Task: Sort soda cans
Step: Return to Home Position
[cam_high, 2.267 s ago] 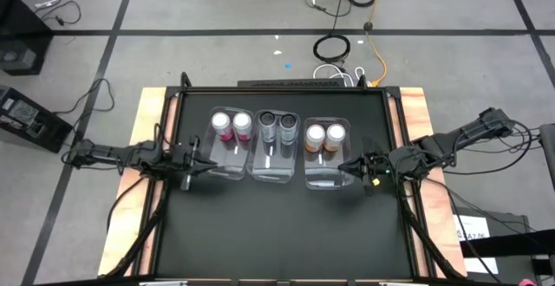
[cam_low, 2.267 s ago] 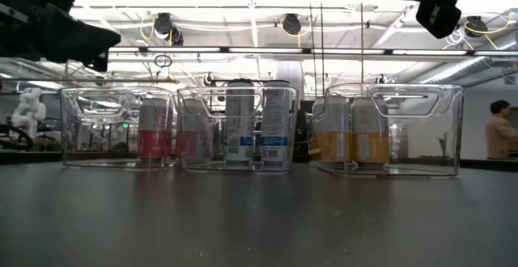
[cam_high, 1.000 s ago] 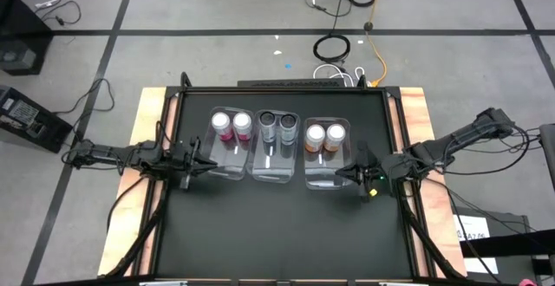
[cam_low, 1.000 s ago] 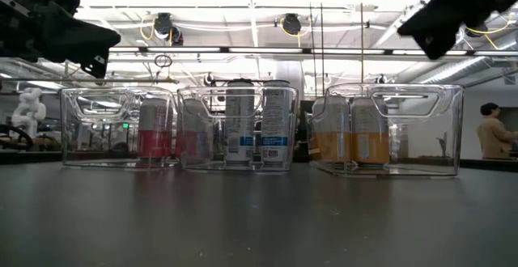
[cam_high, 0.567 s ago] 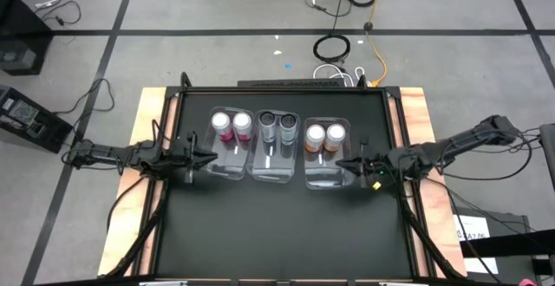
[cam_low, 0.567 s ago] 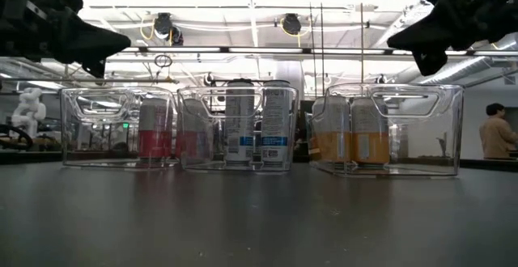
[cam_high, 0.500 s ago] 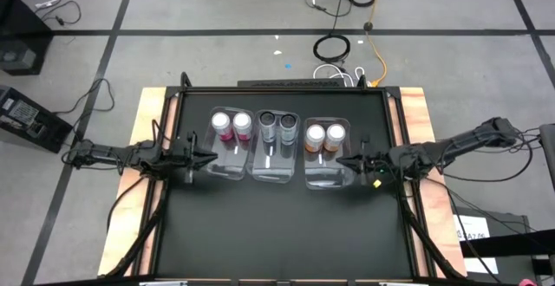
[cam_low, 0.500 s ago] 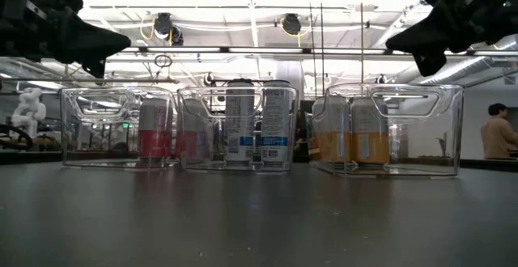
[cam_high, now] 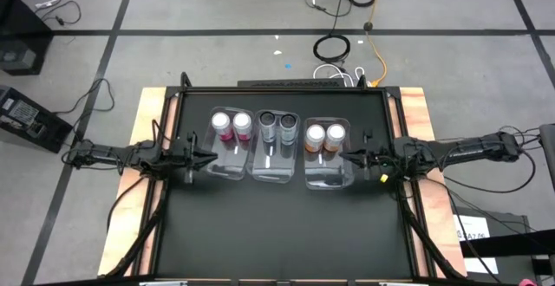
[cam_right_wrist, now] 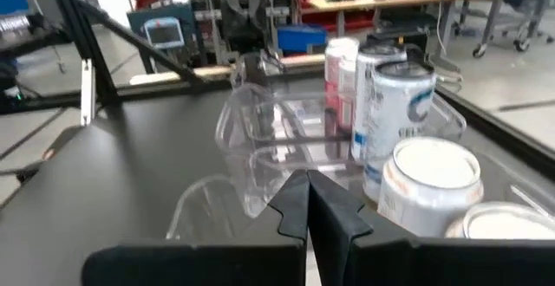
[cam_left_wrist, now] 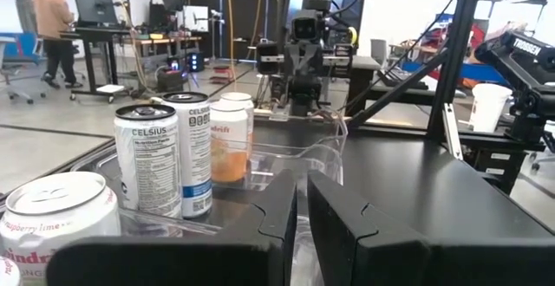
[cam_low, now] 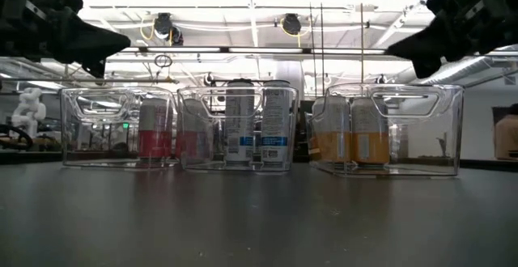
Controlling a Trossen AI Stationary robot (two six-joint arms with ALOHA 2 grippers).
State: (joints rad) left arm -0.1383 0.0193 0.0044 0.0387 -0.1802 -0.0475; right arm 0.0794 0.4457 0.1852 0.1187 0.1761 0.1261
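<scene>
Six soda cans stand upright in three clear bins on the black table. Two pink cans [cam_high: 231, 124] are in the left bin [cam_high: 227, 174], two white cans [cam_high: 277, 120] in the middle bin [cam_high: 276, 178], and two orange cans [cam_high: 324, 133] in the right bin [cam_high: 324, 184]. My left gripper [cam_high: 208, 157] is shut and hovers level at the left bin's left wall, above its rim [cam_low: 121, 42]. My right gripper [cam_high: 347, 157] is shut and hovers at the right bin's right wall, above that rim [cam_low: 395, 50]. In the left wrist view a pink can [cam_left_wrist: 52, 218] is nearest; in the right wrist view an orange can [cam_right_wrist: 429, 178] is nearest.
Bare black table lies in front of the bins [cam_high: 277, 234], with a wooden border on both sides [cam_high: 143, 147]. Cables lie on the floor beyond the far edge [cam_high: 334, 48]. A person stands far off in the room [cam_left_wrist: 54, 13].
My right gripper has moved toward the far edge and a little left, up to the right bin's right wall, while its arm has stretched out level. My left gripper has barely moved. The cans and bins have stayed put.
</scene>
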